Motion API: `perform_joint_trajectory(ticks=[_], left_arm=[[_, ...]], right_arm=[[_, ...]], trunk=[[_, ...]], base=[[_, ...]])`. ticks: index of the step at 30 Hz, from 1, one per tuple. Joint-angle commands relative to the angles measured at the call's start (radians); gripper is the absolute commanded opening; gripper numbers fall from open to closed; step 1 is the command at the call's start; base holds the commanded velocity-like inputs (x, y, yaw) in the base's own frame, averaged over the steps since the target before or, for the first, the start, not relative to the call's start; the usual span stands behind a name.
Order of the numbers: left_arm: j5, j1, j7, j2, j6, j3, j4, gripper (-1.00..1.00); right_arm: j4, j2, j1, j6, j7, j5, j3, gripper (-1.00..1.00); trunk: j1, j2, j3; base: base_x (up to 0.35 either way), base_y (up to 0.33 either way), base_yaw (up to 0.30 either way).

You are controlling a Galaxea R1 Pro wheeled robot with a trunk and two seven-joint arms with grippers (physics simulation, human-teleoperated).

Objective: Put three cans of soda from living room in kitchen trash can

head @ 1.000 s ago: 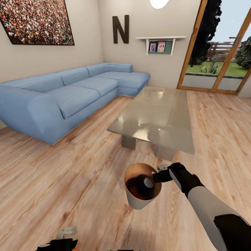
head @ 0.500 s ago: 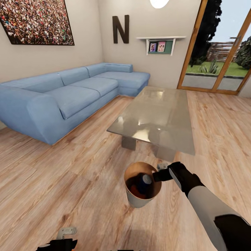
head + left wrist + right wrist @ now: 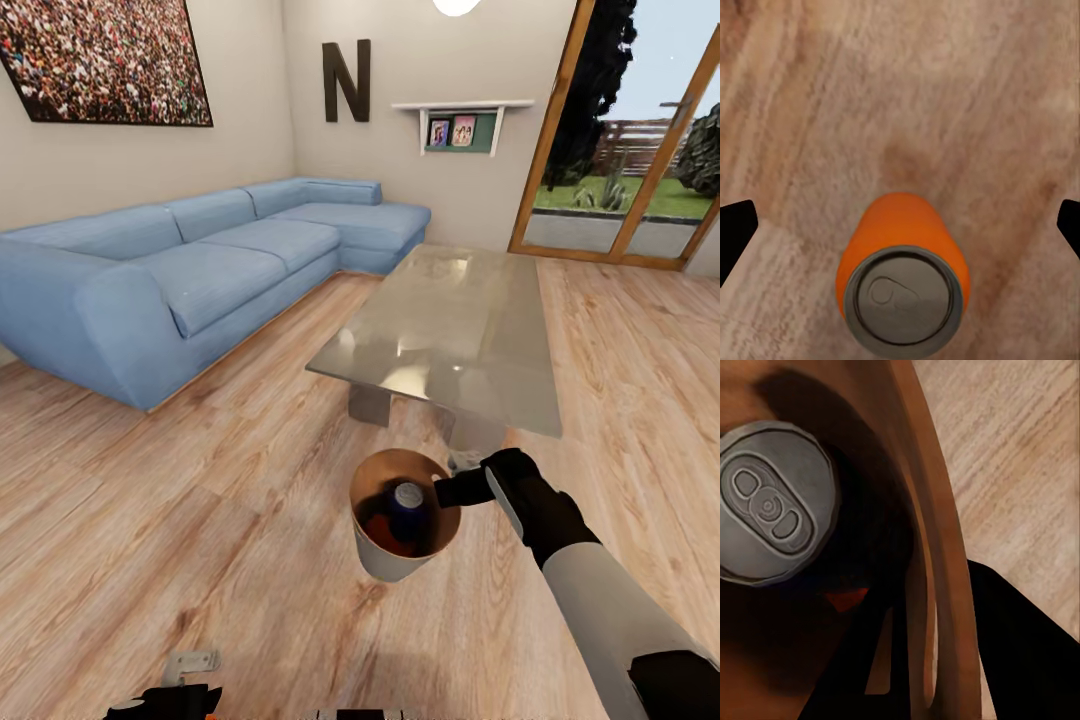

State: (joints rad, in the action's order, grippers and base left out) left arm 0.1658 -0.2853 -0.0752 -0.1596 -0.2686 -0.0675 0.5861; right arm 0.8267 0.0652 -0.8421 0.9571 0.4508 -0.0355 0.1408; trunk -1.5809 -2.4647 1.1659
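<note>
left gripper [image 3: 900,225] fingers spread wide, orange soda can [image 3: 902,270] upright on wood floor [image 3: 200,520] between them, untouched. trash can [image 3: 385,555] off floor before glass coffee table [image 3: 450,330], dark blue can [image 3: 405,508] inside. right gripper [image 3: 455,490] clamped on rim.

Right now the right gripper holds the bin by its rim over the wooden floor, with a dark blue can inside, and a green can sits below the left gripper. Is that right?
One detail is off: the can below the left gripper is orange, not green, as the left wrist view shows. The rest stands: the right gripper holds the bin by its rim over the wooden floor, with a dark blue can inside.
</note>
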Motion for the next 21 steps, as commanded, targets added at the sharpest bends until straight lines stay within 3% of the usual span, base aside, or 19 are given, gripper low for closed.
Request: perform_joint_trajectory(ticks=[1,5,15,21], left_arm=[[0.0,0.0,0.0,0.0,0.0,0.0,0.0,1.0],[0.0,0.0,0.0,0.0,0.0,0.0,0.0,1.0],[0.0,0.0,0.0,0.0,0.0,0.0,0.0,1.0],[0.001,0.0,0.0,0.0,0.0,0.0,0.001,1.0]], right_arm=[[0.009,0.0,0.003,0.01,-0.005,0.025,0.0,-1.0],[0.035,0.0,0.013,0.028,-0.005,0.025,-0.001,-1.0],[0.041,-0.001,0.015,0.032,-0.005,0.025,-0.001,-1.0],[0.042,-0.001,0.015,0.032,-0.006,0.025,-0.001,-1.0]], trunk=[[-0.004,-0.007,0.003],[-0.019,-0.035,0.016],[-0.024,-0.038,0.054],[-0.024,-0.038,0.054]], base=[[0.0,0.0,0.0],[0.0,0.0,0.0],[0.0,0.0,0.0],[0.0,0.0,0.0]])
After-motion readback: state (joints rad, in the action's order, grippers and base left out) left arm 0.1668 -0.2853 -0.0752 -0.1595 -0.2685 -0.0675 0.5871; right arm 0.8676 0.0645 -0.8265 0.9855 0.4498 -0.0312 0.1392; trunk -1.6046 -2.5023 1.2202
